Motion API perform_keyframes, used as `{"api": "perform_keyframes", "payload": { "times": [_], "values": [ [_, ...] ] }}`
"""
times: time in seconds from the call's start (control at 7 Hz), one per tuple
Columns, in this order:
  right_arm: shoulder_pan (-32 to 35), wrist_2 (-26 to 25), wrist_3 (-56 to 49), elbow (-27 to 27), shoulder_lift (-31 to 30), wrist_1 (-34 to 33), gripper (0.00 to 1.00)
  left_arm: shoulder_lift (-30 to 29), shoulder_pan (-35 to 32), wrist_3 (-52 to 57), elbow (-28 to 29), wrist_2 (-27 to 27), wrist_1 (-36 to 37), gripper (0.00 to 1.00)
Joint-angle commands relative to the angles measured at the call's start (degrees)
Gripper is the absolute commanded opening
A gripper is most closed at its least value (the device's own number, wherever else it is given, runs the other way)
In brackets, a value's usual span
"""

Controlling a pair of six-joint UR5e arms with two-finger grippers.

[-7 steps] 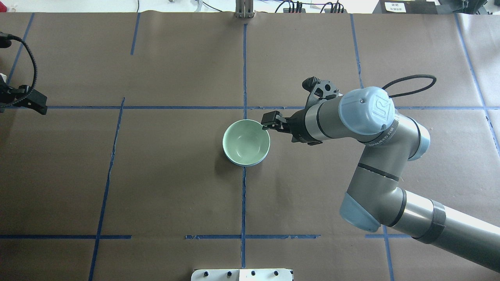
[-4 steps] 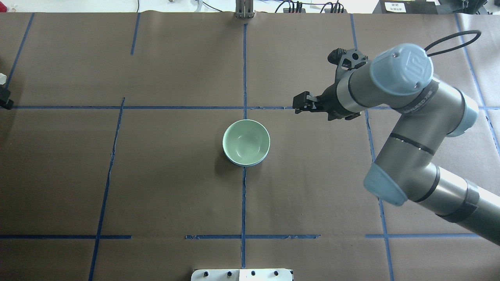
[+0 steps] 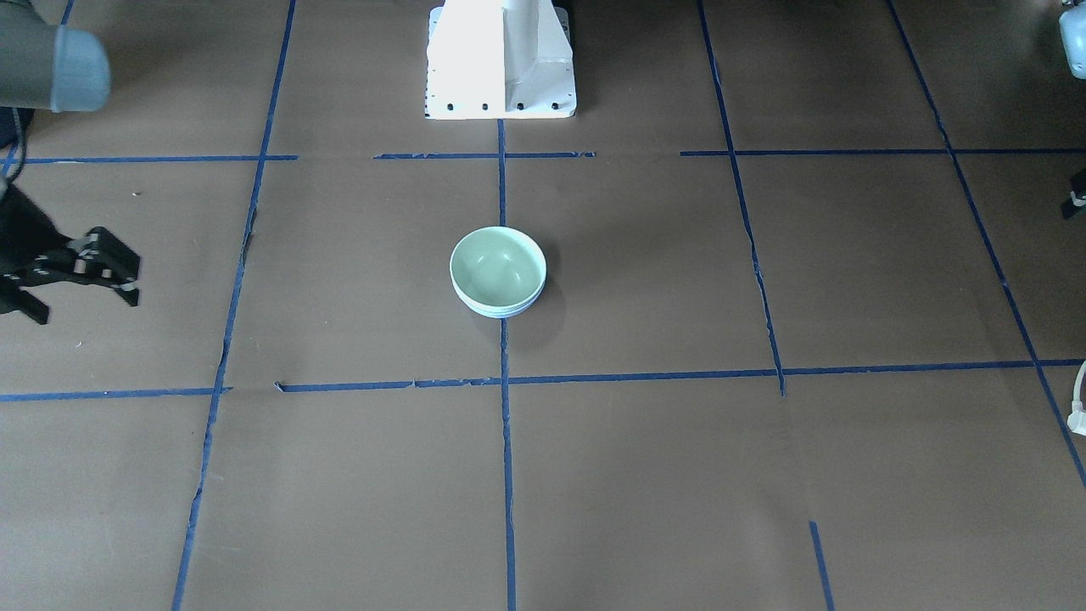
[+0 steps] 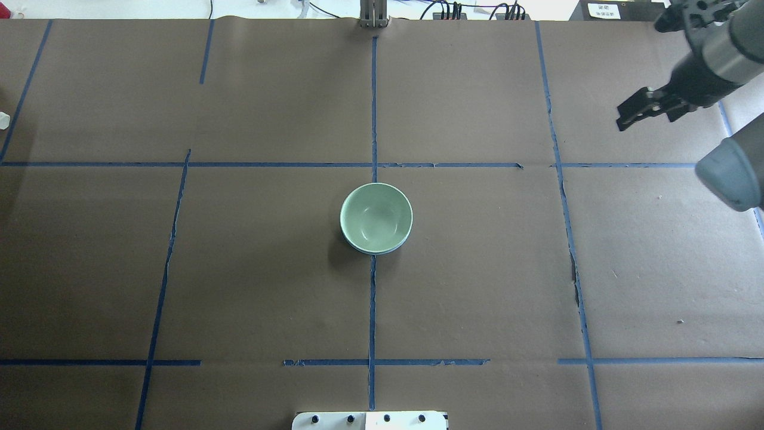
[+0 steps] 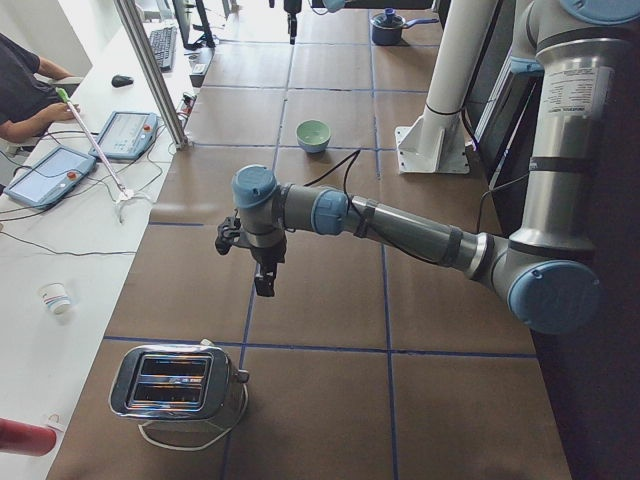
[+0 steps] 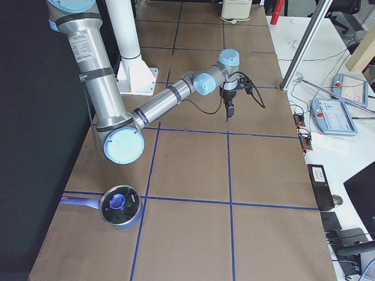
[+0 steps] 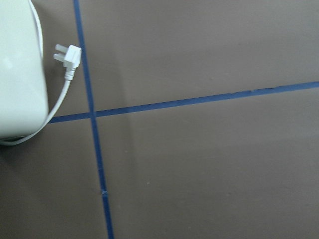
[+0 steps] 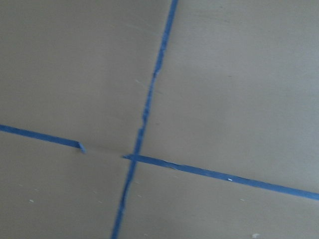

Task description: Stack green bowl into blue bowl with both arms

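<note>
right tool point(image 4: 625, 118), the black two-finger one on a silver-grey tubular arm with light blue joint caps, hangs above the brown paper-covered bench point(image 4: 477, 280). it is well apart from the white pedestal base point(image 3: 501, 59), off to the robot's right of it and out toward the operators' side. it carries nothing, and i cannot tell how wide its jaws stand. left tool point(image 5: 262, 283), black as well, hangs well apart from that base on the robot's left. it looks empty from the side view, and its opening cannot be read either.

small round pale mint-green glossy plastic bowl point(image 4: 376, 216) sits straight out from the pedestal base, on the centre blue tape line point(image 4: 371, 310). it is nested upright inside the small round pale periwinkle-blue bowl point(image 3: 499, 312), of which only a thin crescent of rim shows under the green rim. the pair rests on the bench and neither tool touches it.

by my reading the stacking itself is done: green sits in blue, the rims run close together, and no tilt is visible. what is left seems to be no more than parking both arms. whether the green bowl is pressed fully home is likely, though these views alone cannot confirm it.
</note>
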Motion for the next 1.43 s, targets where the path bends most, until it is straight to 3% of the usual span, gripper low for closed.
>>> {"api": "perform_keyframes", "payload": {
  "times": [0.0, 0.14, 0.43, 0.57, 0.71, 1.29],
  "values": [
    [11.68, 6.75, -19.81, -4.98, -7.71, -0.59, 1.00, 1.24, -4.13, 8.13, 6.22, -1.23, -0.26, 1.00],
    [16.34, 7.55, -21.98, -6.05, -11.22, -0.50, 1.00, 1.60, -4.40, 8.41, 6.32, -1.40, -0.17, 1.00],
    [18.05, 6.60, -22.44, -6.32, -14.04, -0.50, 1.00, 3.26, -4.49, 8.50, 6.24, -1.32, -0.34, 1.00],
    [18.05, 6.68, -21.75, -6.15, -14.77, -0.41, 1.00, 5.62, -4.49, 8.59, 6.50, -1.23, -0.52, 1.00],
    [18.40, 6.60, -21.83, -6.67, -15.12, -0.50, 1.00, 7.65, -4.40, 8.85, 6.85, -1.06, -5.57, 1.00],
    [26.30, 7.91, -21.56, -10.27, -15.21, -1.12, 1.00, 6.79, -4.40, 3.44, 6.77, -1.14, -7.20, 1.00]
  ]
}}
